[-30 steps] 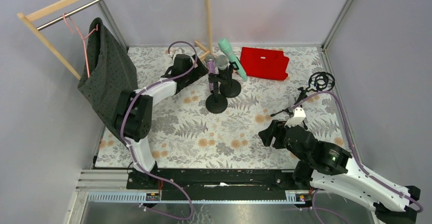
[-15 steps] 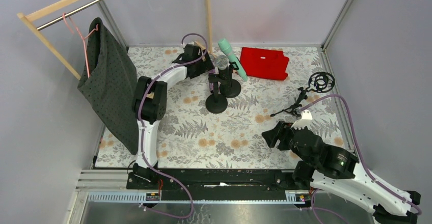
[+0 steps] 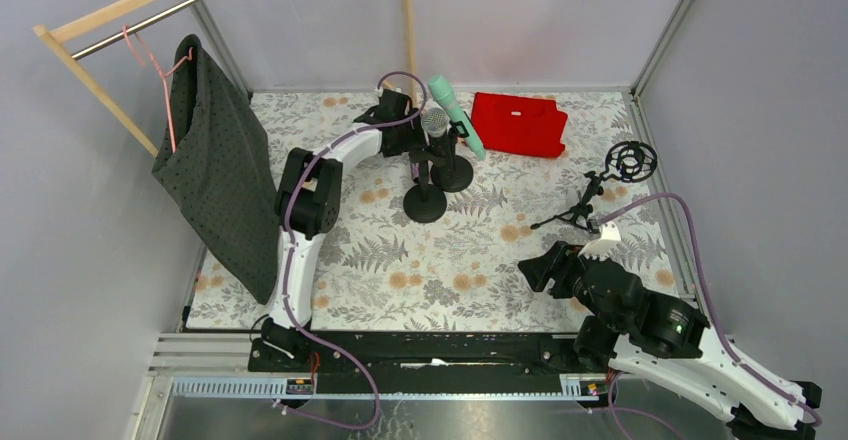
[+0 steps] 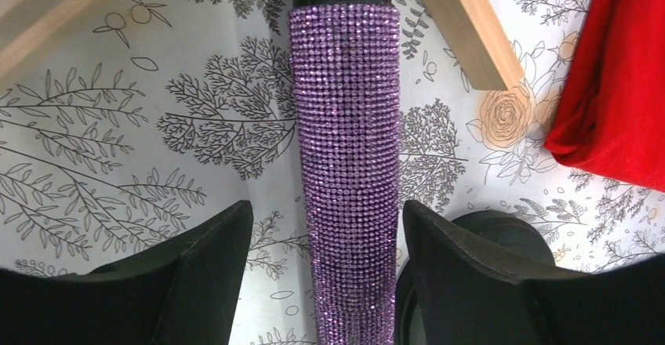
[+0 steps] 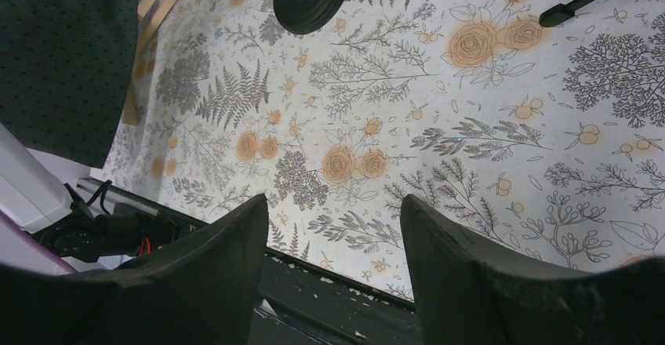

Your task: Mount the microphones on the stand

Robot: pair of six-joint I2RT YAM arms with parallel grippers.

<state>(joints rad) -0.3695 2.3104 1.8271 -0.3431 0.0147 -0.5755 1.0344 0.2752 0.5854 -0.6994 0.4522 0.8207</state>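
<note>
Progress: mint-green stick microphone (image 3: 455, 115) and black silver-mesh-headed microphone (image 3: 435, 122) look seated in black round-based stands (image 3: 427, 203) | glittery purple microphone (image 4: 349, 149) pending, left gripper (image 4: 325, 208) straddles it loosely | right gripper (image 5: 333, 204) agape, empty

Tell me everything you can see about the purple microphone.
The purple microphone has a slim handle covered in rows of tiny glittering purple stones. It narrows slightly toward the bottom of the left wrist view. A black ring and a silver band show at the top edge, and the head is out of frame. It stands between the open jaws of the left gripper, with a clear gap on one side and almost none on the other. The flowered tablecloth lies behind it.
</note>
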